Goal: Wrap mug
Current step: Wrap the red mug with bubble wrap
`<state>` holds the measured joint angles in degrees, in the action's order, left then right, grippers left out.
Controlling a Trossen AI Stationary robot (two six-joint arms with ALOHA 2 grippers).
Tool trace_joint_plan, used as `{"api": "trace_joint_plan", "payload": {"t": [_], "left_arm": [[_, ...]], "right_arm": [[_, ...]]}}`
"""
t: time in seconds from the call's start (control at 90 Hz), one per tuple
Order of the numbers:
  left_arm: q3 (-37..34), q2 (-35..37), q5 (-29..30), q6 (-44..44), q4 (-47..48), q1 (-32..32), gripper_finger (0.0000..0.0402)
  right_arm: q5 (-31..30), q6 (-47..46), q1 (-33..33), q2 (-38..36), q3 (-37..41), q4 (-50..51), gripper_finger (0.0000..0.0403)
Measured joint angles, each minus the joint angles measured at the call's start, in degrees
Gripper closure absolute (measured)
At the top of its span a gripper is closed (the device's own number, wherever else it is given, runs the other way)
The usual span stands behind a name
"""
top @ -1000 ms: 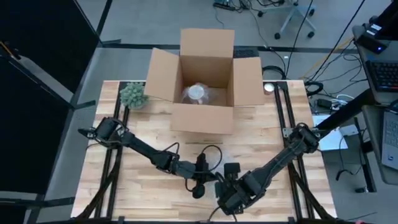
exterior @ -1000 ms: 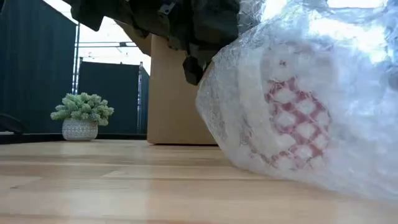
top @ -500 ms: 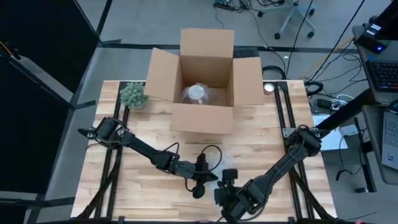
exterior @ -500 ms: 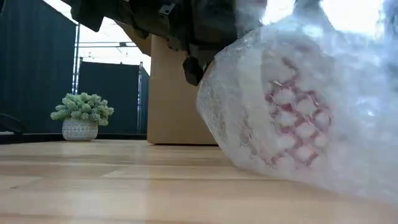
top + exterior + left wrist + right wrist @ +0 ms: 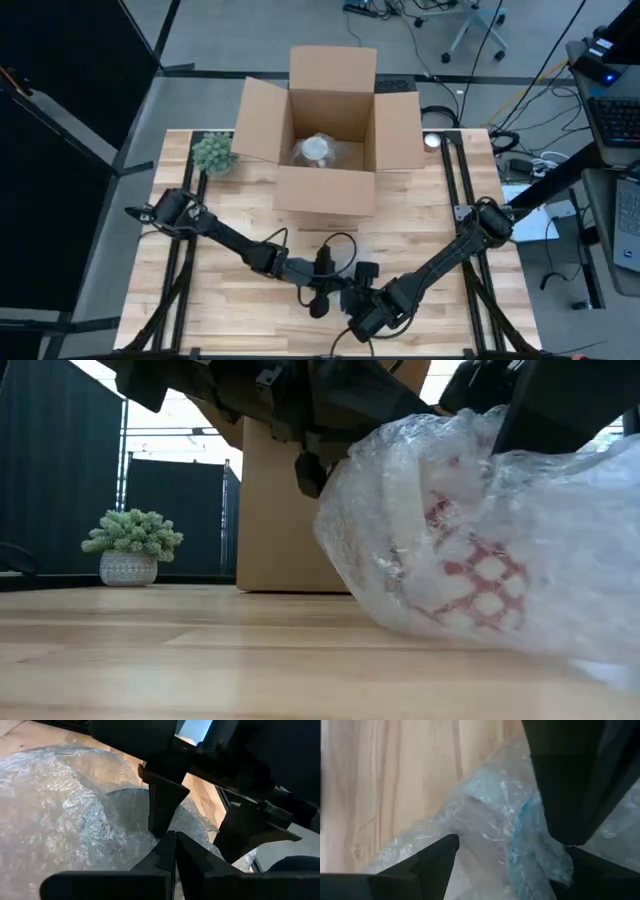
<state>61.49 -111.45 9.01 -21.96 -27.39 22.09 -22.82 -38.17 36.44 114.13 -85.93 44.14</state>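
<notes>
Step in hand, as I judge it: folding bubble wrap around the mug at the near middle of the table. In the low view the mug lies on its side on the wood, its white body and red lattice pattern showing through the film, which balloons loosely around it and trails onto the table.

Left gripper: low over the bundle; in its wrist view the 2 fingers meet tip to tip, so clenched, with film at the tips, apparently pinching a fold of wrap.

Right gripper: just beside the left, pressing in on the bundle. Its wrist view shows 2 fingers spread wide with wrap between them, so released.

Next move, my estimate: the loose flap needs drawing over the mug and tucking under while the left pinch anchors the sheet; too hard a pull could roll the mug.

Counts: 2 arms, 1 mug being wrapped, 1 open cardboard box holding 1 already wrapped item, 1 potted plant.
</notes>
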Motion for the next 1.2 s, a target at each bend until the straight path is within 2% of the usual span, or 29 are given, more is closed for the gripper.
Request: {"api": "trace_joint_plan", "payload": {"t": [0.289, 0.4, 0.522, 0.622, 0.756, 0.856, 1.2], "left_arm": [[-0.2, 10.7, 1.1, 0.2, 13.9, 0.1, 0.0402], [-0.1, 15.1, 7.5, 2.2, 22.0, -0.3, 0.0402], [-0.1, 15.8, 15.4, 2.9, 29.2, -2.6, 0.0402], [-1.0, 12.7, 13.5, 3.5, 23.4, -5.0, 0.0402], [-1.4, 6.9, 3.1, 4.3, 10.9, -6.3, 0.0402], [-1.4, 5.3, -1.8, 4.8, 2.4, -5.5, 0.0402], [-1.1, 0.6, -4.5, 3.4, -0.7, -3.4, 0.0402]], "right_arm": [[-0.2, 0.4, 0.1, 0.1, 0.1, -0.2, 0.0140], [-0.1, 1.2, 0.1, 0.2, 0.1, -0.3, 0.0140], [0.0, 1.7, 0.0, 0.2, 0.2, -0.5, 0.0140], [0.2, 2.2, 0.0, 0.2, 0.2, -0.6, 0.0140], [0.2, 2.4, 0.0, 0.2, 0.2, -0.6, 0.0140], [0.2, 2.4, 0.0, 0.2, 0.2, -0.6, 0.0140], [0.6, 3.1, -0.6, 0.2, 0.2, -0.7, 0.0140]]}}
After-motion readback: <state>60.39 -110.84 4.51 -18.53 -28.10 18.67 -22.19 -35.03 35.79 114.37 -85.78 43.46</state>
